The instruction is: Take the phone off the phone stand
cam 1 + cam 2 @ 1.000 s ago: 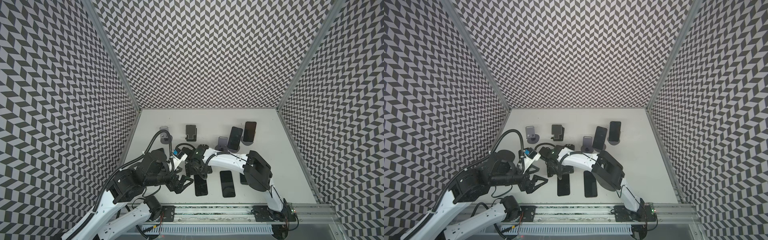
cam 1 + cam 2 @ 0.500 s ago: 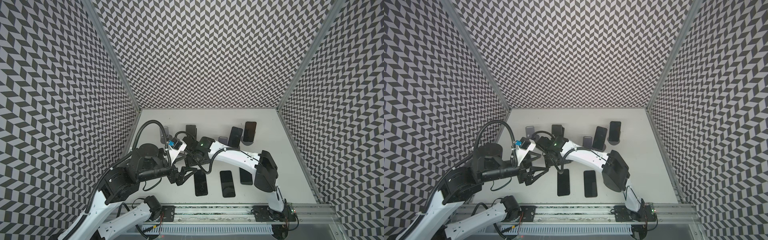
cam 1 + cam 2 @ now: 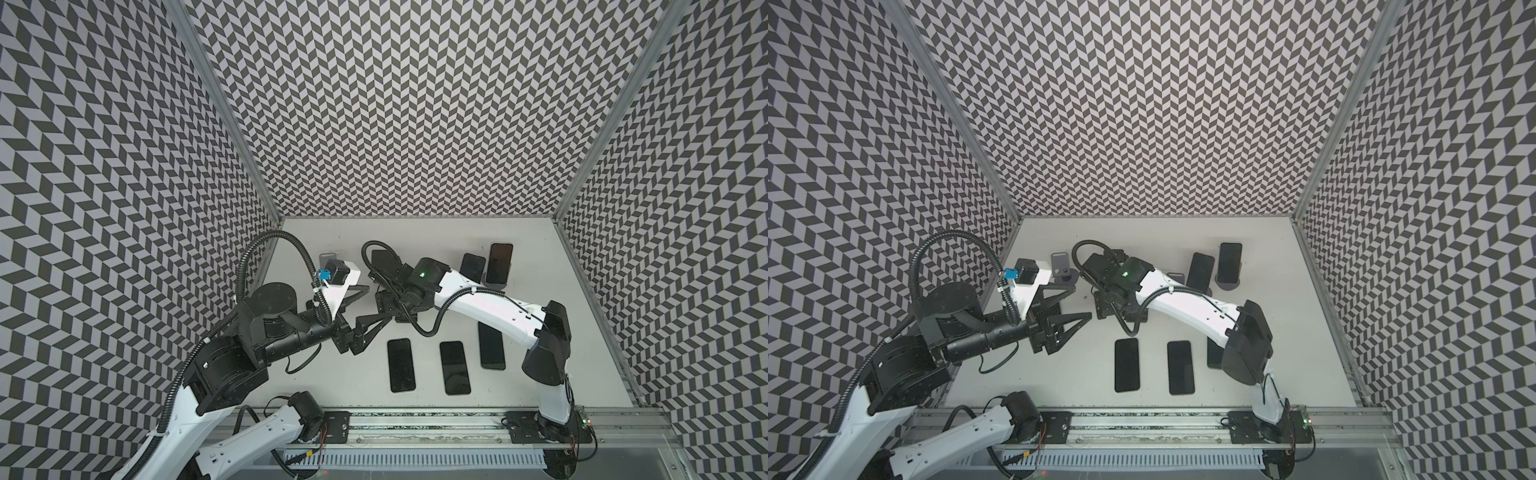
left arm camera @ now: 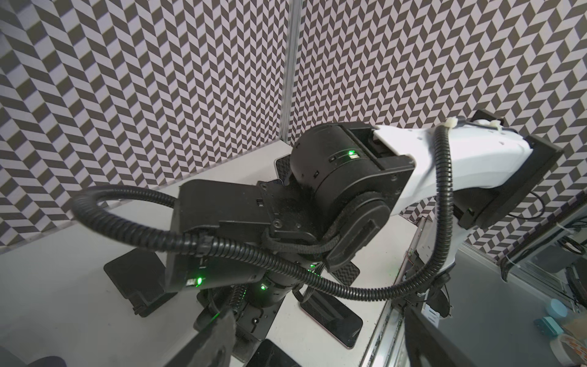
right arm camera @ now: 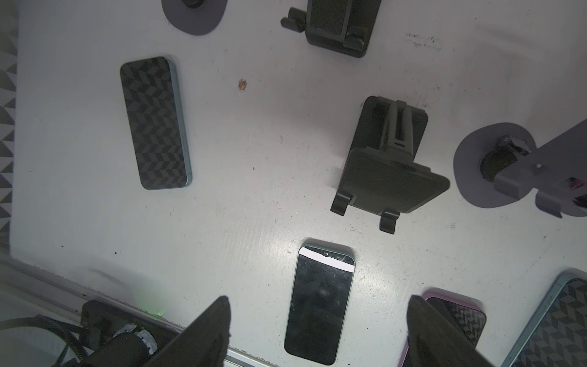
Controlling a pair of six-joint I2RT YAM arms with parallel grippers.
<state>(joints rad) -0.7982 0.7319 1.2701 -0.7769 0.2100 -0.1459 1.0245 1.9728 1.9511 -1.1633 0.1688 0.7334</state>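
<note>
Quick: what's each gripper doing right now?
Left gripper: open, jaws apart, holding nothing.
Right gripper: open, jaws apart, holding nothing.

White-shelled arms (image 3: 490,309) carry black joints (image 3: 274,297), black triangular fingers (image 3: 1084,319), ribbed black cable conduits (image 3: 274,234), a blue plug (image 3: 323,274), green lights (image 4: 350,153).

In both top views my right arm (image 3: 498,309) hides the far end of the flat phone (image 3: 491,349) beneath it and most of the grey stand (image 3: 1176,276) behind it. In the right wrist view the round-based stand (image 5: 470,178) runs off the picture's edge.
</note>
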